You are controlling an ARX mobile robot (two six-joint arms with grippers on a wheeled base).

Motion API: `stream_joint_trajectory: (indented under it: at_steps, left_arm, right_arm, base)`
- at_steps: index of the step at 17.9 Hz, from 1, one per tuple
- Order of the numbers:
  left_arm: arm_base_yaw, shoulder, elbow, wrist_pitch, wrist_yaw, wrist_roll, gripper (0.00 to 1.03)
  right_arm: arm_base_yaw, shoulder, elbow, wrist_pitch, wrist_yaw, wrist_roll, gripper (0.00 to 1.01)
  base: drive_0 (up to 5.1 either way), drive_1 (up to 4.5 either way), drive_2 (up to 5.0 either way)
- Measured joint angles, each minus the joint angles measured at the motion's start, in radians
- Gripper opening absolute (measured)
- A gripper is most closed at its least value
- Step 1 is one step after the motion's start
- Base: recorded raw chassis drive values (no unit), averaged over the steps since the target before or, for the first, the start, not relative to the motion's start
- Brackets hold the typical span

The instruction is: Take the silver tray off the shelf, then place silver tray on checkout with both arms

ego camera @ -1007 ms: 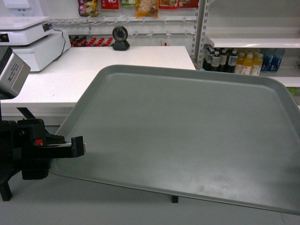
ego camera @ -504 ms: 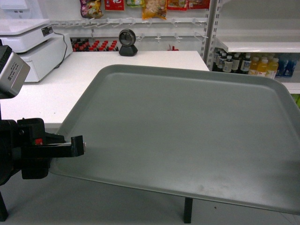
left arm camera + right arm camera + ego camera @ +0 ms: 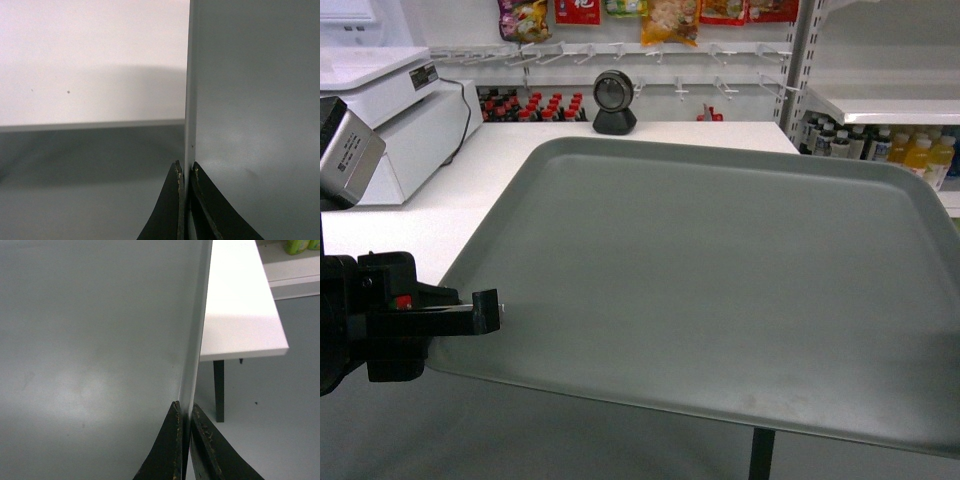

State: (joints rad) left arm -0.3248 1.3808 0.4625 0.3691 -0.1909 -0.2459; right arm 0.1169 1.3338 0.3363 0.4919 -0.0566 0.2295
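The silver tray (image 3: 720, 290), a large grey-green rectangle with a low rim, hangs level in the air and fills most of the head view. At its left edge my left gripper (image 3: 490, 312) is shut on the rim. The left wrist view shows this gripper (image 3: 185, 170) clamping the thin edge of the tray (image 3: 255, 100). My right gripper (image 3: 185, 412) is likewise shut on the opposite rim of the tray (image 3: 95, 340); it lies outside the head view. The white checkout (image 3: 440, 215) stretches behind and under the tray's far side, also seen as checkout (image 3: 90, 55) and checkout (image 3: 240, 315).
On the counter stand a white scale (image 3: 390, 110) at the back left and a round black camera (image 3: 613, 100). Hook racks with snack packs (image 3: 670, 15) hang behind. A white shelf board (image 3: 880, 105) with drink bottles (image 3: 900, 150) is at the right. A black counter leg (image 3: 218, 390) shows below.
The background has slid right and down in the head view and the counter looks closer. The tray and left gripper keep the same place in view, still clamped.
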Motion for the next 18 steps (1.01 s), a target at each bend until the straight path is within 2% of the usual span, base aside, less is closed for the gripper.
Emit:
stream_joint_trajectory:
  at_steps: [4,18]
  left_arm:
    - [0.000,0.000,0.000,-0.002,0.000,0.000,0.02]
    - [0.000,0.003,0.000,-0.003,0.000,0.000,0.02]
  right_arm:
    - [0.000,0.000,0.000,0.000,0.000,0.000,0.03]
    - [0.000,0.001,0.001,-0.006,0.000,0.000,0.03]
  base:
    - [-2.5,5.09,-2.3]
    - [-0.2,4.12,-4.4]
